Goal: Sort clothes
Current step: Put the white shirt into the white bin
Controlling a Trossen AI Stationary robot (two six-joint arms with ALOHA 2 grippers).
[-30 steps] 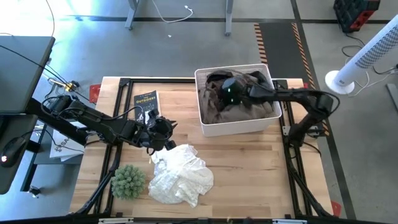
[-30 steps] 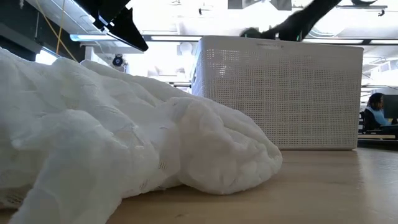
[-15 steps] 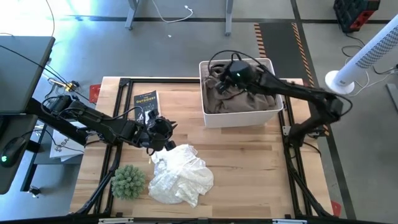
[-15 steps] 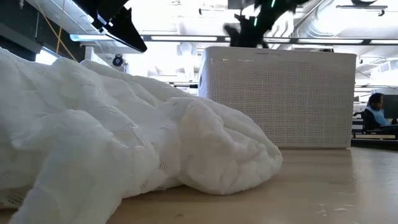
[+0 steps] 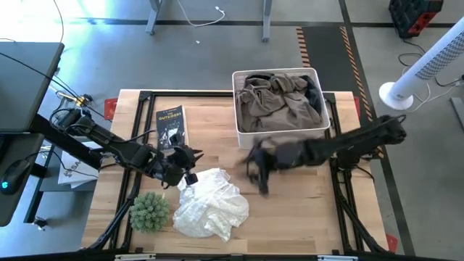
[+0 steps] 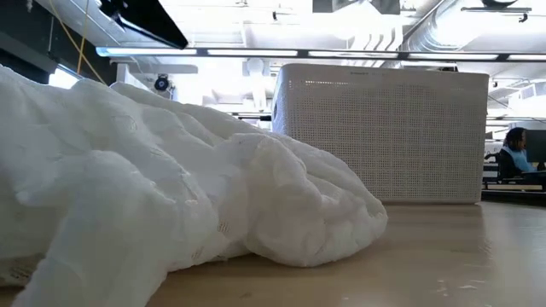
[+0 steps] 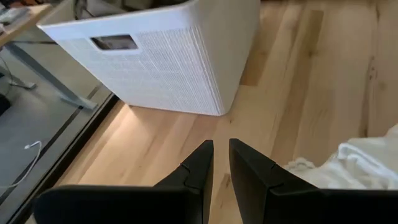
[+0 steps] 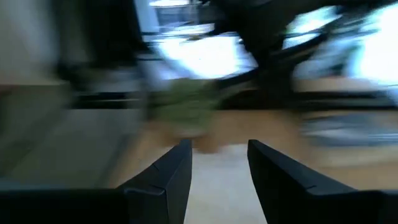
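A white plastic basket [image 5: 245, 138] is placed at the far side of the wooden counter [image 5: 304, 210], a green spiky plant [image 5: 149, 210] at its near left corner, a dark book [image 5: 171, 123] behind.

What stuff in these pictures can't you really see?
- Right gripper: smeared by motion in the high view; whether it carries anything is unclear.
- Right wrist view: all blur beyond its fingers.
- Clothes deep in the basket: covered by the khaki-brown pile on top.
- Table behind the white garment: blocked in the low view.
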